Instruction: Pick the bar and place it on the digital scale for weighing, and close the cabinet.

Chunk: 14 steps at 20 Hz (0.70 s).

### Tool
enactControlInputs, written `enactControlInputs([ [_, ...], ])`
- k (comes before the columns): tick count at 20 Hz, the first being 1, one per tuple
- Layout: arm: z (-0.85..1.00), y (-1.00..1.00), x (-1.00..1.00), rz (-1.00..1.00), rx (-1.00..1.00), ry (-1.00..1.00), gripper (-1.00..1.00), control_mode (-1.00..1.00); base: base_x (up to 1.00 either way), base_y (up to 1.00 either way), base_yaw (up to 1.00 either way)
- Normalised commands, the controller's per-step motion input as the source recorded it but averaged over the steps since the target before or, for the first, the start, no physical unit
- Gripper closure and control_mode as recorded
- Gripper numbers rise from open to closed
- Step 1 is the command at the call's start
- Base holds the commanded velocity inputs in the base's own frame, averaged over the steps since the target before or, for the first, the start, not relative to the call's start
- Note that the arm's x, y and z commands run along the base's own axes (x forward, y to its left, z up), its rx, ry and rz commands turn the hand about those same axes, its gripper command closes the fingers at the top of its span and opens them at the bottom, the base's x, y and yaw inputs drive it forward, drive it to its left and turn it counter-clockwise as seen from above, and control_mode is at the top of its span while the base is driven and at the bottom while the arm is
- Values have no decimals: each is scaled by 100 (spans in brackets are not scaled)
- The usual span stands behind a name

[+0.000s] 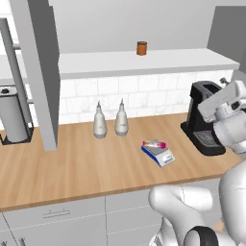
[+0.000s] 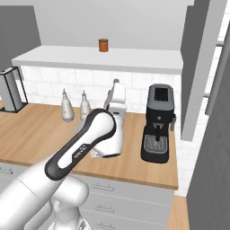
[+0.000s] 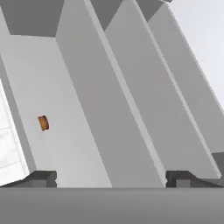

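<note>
The pink and white bar [image 1: 154, 143] lies on the digital scale [image 1: 159, 153], a small blue-based scale on the wooden counter right of the middle. My gripper [image 3: 113, 179] is open with nothing between its fingertips [image 3: 41, 178], raised well above the counter and pointing up at the grey cabinet [image 3: 109, 109]. In the right base view the gripper [image 2: 116, 83] stands in front of the tiled wall, left of the coffee machine. One cabinet door [image 1: 41, 72] stands open, edge-on to the left base view; another open door [image 2: 197, 67] shows at the right.
A brown jar [image 1: 141, 48] stands on the white shelf [image 1: 144, 62]. Two white bottles [image 1: 99, 122] stand by the tiled wall. A black coffee machine [image 1: 204, 117] sits at the counter's right end. A paper towel holder [image 1: 12, 113] is at the left.
</note>
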Motion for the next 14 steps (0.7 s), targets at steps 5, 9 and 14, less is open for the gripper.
enactControlInputs([
  [5, 5, -91, -50, -20, 0, 0, -100, -100, 0, 0, 0],
  [9, 16, -100, -70, -8, 0, -6, -100, -100, 0, 0, 0],
  [14, 15, -100, -65, -3, 0, -4, -100, -100, 0, 0, 0],
])
